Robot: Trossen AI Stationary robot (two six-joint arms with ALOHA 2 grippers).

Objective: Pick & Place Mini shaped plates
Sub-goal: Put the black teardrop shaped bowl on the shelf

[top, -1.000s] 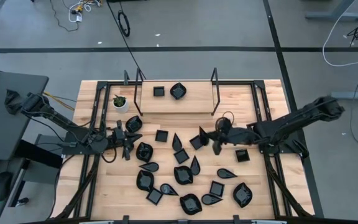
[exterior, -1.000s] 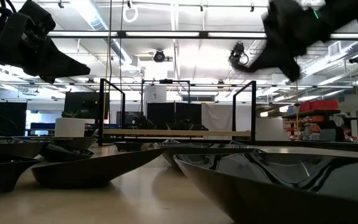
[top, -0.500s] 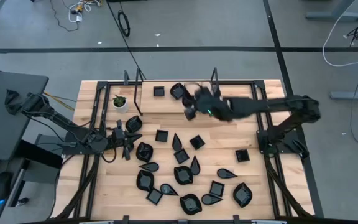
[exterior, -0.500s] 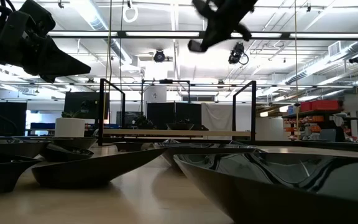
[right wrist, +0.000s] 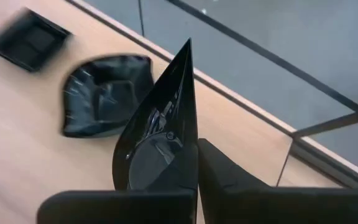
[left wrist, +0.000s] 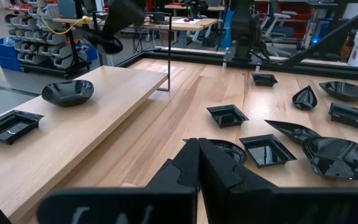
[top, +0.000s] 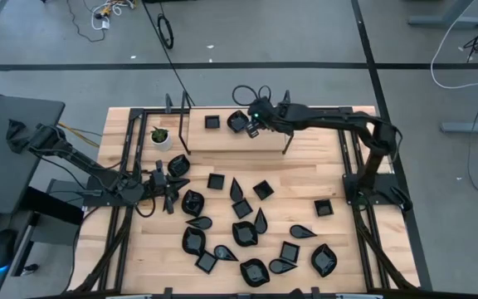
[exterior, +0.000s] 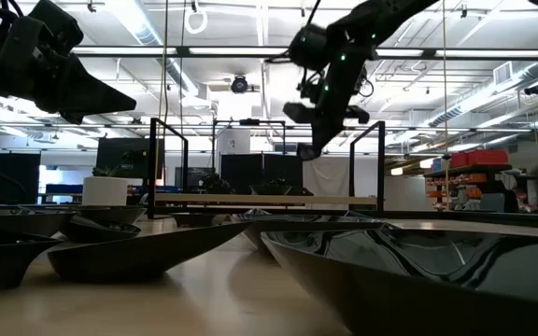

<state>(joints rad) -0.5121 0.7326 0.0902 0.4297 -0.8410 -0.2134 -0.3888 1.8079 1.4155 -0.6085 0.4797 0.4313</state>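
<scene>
Since a second ago my right end effector swung from the counter middle to the raised shelf, clamped on a teardrop plate beside two shelved plates; left end effector shut, idle.

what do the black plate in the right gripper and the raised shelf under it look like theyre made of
The teardrop plate pinched in the right gripper looks like glossy black plastic or glazed ceramic: thin edge, mirror-like reflections across its surface; which one is hard to tell. The shelf looks like pale unfinished or matte-sealed wood, with visible grain lines and no shine, on thin black metal legs.
</scene>
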